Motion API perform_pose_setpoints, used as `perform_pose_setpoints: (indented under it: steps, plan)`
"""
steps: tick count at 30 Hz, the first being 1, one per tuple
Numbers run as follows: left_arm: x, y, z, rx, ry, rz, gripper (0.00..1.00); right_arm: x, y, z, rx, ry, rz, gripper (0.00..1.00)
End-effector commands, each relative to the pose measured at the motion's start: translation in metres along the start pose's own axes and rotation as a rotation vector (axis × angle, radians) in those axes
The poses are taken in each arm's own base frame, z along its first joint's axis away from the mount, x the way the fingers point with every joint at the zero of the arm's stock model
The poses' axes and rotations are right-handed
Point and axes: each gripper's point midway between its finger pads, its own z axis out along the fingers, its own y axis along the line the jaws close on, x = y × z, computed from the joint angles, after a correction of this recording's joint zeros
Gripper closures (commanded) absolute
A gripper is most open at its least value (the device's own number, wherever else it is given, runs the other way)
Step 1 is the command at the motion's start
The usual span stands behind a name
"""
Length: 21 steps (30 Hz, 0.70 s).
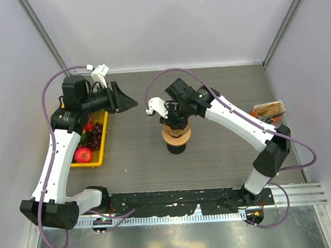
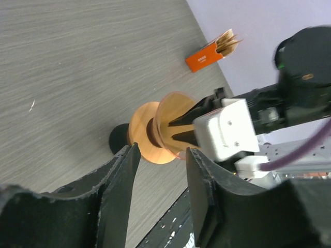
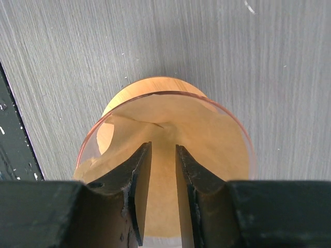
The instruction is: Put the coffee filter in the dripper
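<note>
The orange-brown dripper (image 1: 177,136) stands on a black base (image 1: 176,148) at the table's middle. In the right wrist view the tan coffee filter (image 3: 212,132) lies spread inside the dripper's clear rim (image 3: 244,135), one fold creased at the back. My right gripper (image 3: 163,146) reaches down into the cone, open, its jaws a little apart with only the filter's paper showing behind the gap. From the left wrist view its black fingertips (image 2: 181,120) sit inside the dripper (image 2: 147,137). My left gripper (image 1: 133,104) hangs raised to the left, open and empty, pointing at the dripper.
A yellow tray (image 1: 104,142) with a red apple (image 1: 83,155) and dark grapes sits under the left arm. An orange box of filters (image 1: 268,112) lies at the table's right edge, also in the left wrist view as the orange box (image 2: 208,55). A black rail runs along the near edge.
</note>
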Motion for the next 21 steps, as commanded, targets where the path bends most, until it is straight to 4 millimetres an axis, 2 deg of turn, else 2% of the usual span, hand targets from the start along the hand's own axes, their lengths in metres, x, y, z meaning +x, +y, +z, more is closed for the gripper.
perform_pose_setpoints:
  steps: [1, 5, 8, 11, 12, 13, 14, 15, 16, 17, 18, 19, 20, 21]
  plan:
    - [0.001, 0.0, 0.004, 0.044, 0.001, 0.036, 0.59, -0.034, -0.007, -0.052, 0.095, -0.135, -0.022, 0.68]
    - [0.014, -0.003, 0.014, 0.085, 0.059, 0.055, 0.78, -0.04, -0.012, -0.075, 0.134, -0.197, 0.016, 0.68]
    - [0.023, -0.003, 0.02, 0.092, 0.1, 0.069, 0.87, -0.041, -0.021, -0.101, 0.156, -0.272, 0.086, 0.67]
    - [0.027, -0.007, 0.026, 0.101, 0.133, 0.102, 0.84, -0.039, -0.04, -0.13, 0.201, -0.372, 0.175, 0.66]
    - [0.029, -0.008, 0.028, 0.091, 0.159, 0.135, 0.83, -0.039, -0.04, -0.133, 0.184, -0.399, 0.208, 0.66]
    - [0.033, -0.008, 0.03, 0.077, 0.193, 0.182, 0.83, -0.035, -0.052, -0.147, 0.228, -0.438, 0.24, 0.66]
    - [0.036, -0.007, 0.031, 0.055, 0.229, 0.213, 0.83, -0.035, -0.055, -0.15, 0.223, -0.477, 0.272, 0.66]
    - [0.037, -0.008, 0.033, 0.05, 0.256, 0.249, 0.84, -0.021, -0.061, -0.154, 0.247, -0.485, 0.314, 0.66]
    - [0.039, -0.008, 0.033, 0.048, 0.286, 0.257, 0.84, -0.024, -0.066, -0.162, 0.257, -0.543, 0.336, 0.66]
    - [0.04, -0.006, 0.034, 0.046, 0.31, 0.265, 0.83, -0.008, -0.069, -0.164, 0.281, -0.55, 0.372, 0.66]
    - [0.039, -0.006, 0.034, 0.044, 0.325, 0.273, 0.84, -0.007, -0.075, -0.167, 0.3, -0.587, 0.38, 0.66]
    - [0.039, -0.004, 0.034, 0.037, 0.343, 0.281, 0.84, 0.009, -0.076, -0.169, 0.332, -0.589, 0.408, 0.65]
    - [0.038, 0.0, 0.035, 0.027, 0.353, 0.309, 0.83, 0.01, -0.079, -0.17, 0.347, -0.619, 0.418, 0.65]
    - [0.036, 0.002, 0.034, 0.019, 0.36, 0.329, 0.82, 0.024, -0.08, -0.172, 0.373, -0.626, 0.446, 0.66]
